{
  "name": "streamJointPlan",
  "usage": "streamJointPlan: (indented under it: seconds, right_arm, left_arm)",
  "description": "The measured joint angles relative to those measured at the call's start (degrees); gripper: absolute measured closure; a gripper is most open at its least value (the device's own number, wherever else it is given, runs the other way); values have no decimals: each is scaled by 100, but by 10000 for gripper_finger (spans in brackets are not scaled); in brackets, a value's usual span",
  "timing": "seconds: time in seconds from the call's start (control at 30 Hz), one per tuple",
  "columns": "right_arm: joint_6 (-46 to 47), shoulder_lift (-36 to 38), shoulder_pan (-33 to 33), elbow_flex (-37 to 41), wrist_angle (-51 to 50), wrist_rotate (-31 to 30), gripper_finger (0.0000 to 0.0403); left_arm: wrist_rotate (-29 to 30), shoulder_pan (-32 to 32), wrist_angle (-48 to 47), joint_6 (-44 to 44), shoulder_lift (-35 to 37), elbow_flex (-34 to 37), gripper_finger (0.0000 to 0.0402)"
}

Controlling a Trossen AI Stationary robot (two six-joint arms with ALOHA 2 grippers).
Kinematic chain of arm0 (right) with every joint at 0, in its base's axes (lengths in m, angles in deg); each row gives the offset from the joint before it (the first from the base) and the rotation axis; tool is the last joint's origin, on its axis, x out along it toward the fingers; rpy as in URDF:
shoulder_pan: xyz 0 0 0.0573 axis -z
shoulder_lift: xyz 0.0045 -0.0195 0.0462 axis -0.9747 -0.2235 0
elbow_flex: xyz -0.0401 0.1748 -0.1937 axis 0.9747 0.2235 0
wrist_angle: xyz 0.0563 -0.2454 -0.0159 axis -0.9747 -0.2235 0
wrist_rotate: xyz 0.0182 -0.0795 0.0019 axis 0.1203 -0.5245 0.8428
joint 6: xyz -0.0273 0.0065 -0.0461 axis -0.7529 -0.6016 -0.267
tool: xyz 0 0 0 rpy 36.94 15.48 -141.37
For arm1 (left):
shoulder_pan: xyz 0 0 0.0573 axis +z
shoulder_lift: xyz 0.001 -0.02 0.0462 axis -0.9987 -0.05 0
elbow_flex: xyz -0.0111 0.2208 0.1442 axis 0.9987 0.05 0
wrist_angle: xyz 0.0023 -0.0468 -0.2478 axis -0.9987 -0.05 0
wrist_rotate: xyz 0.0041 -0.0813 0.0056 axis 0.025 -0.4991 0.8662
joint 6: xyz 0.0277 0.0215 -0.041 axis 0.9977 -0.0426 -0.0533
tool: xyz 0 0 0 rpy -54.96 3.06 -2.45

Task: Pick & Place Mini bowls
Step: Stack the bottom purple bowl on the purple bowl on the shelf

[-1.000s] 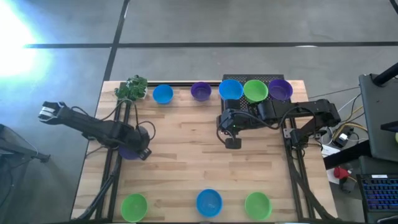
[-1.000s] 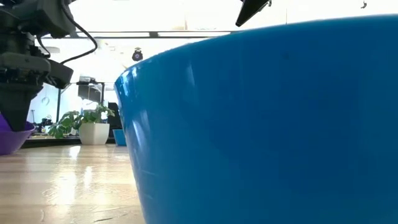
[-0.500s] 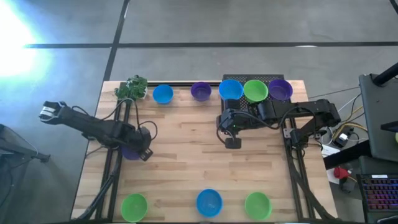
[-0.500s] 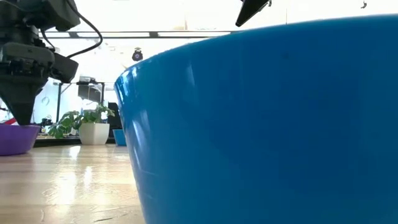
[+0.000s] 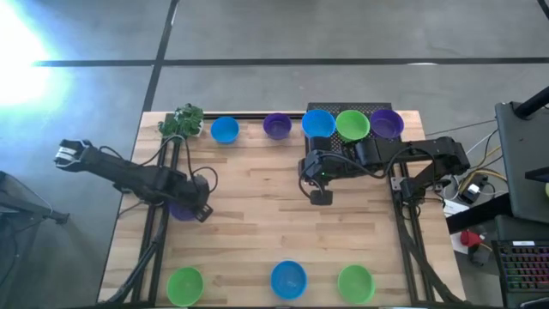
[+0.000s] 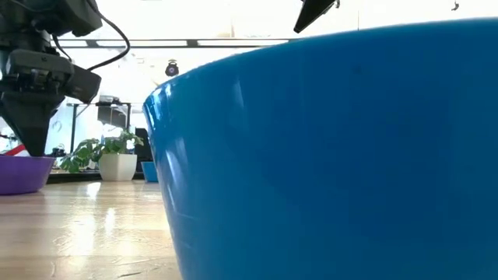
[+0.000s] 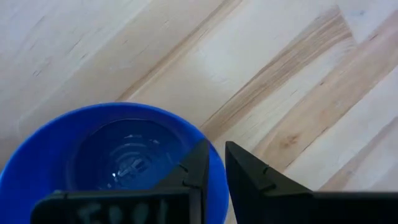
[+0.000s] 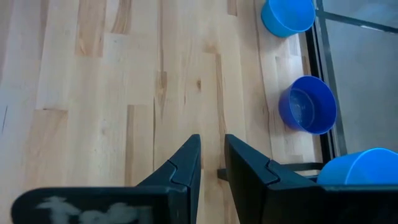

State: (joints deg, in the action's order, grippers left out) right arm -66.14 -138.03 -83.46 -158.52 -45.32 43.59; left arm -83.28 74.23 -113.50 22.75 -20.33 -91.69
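My left gripper [image 5: 192, 209] is at the table's left, shut on a purple mini bowl [image 5: 177, 209]; the low view shows that bowl [image 6: 23, 173] level under the fingers. My right gripper [image 5: 321, 196] hangs over the middle of the table, fingers [image 8: 212, 165] a narrow gap apart and holding nothing. A blue [image 5: 225, 130] and a purple bowl [image 5: 277, 126] stand along the far edge. Blue [image 5: 318, 123], green [image 5: 352, 125] and purple [image 5: 387, 124] bowls sit at the far right. Green [image 5: 184, 284], blue [image 5: 288, 280] and green [image 5: 355, 282] bowls line the near edge. My left gripper pinches the bowl's rim [image 7: 215, 177], one finger [image 7: 198, 168] inside the bowl and the other [image 7: 249, 177] outside its wall. The fingers come steeply from above. The bowl sits level and upright below them; whether its base is off the table I cannot tell.
A small potted plant [image 5: 183, 123] stands at the far left corner. The three far-right bowls rest on a black pad [image 5: 371, 109]. The near-edge blue bowl [image 6: 334, 155] fills most of the low view. Bare wood lies between the two rows of bowls.
In the low view the purple bowl in my left gripper has come from a tilt to level and shifted a little with the gripper. My right gripper has kept still.
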Motion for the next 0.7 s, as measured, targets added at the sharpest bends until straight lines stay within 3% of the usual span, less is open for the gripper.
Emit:
streamJointPlan:
  seconds: [0.33,0.7]
  right_arm:
    - [4,0,0,0,5,2,335]
    - [6,-2,0,0,87,4,335]
  left_arm:
    - [59,0,55,-38,-526,15,355]
    - [213,4,235,789,-903,15,367]
